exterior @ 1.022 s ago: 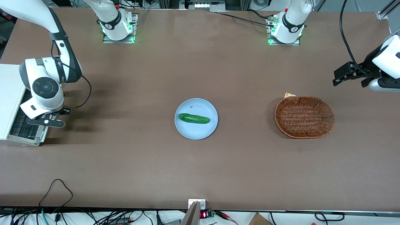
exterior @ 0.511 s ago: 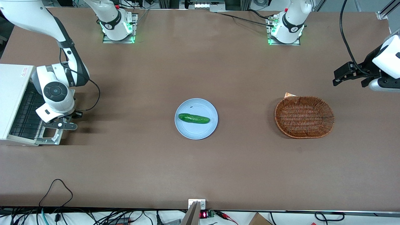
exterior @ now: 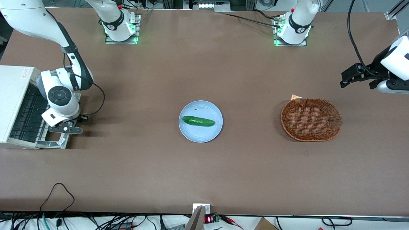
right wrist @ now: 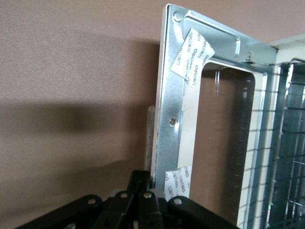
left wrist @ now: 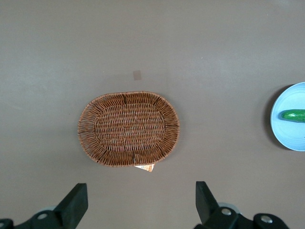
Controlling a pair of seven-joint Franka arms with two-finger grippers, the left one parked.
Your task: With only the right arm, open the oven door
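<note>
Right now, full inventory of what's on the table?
toaster oven: 1, white, at the working arm's end of the table
oven door: 1, silver-grey frame with glass window, folded down in front of the oven
wire rack: 1, dark, inside the oven
plate: 1, light blue, mid-table
cucumber: 1, green, on the plate
basket: 1, brown wicker, toward the parked arm's end
right arm: 1, white
gripper: 1, black, at the door's outer edge

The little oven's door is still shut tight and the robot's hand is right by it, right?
Not quite. The oven door is swung down open, with the wire rack showing inside, as the front view shows. The gripper is indeed right by the door's edge.
</note>
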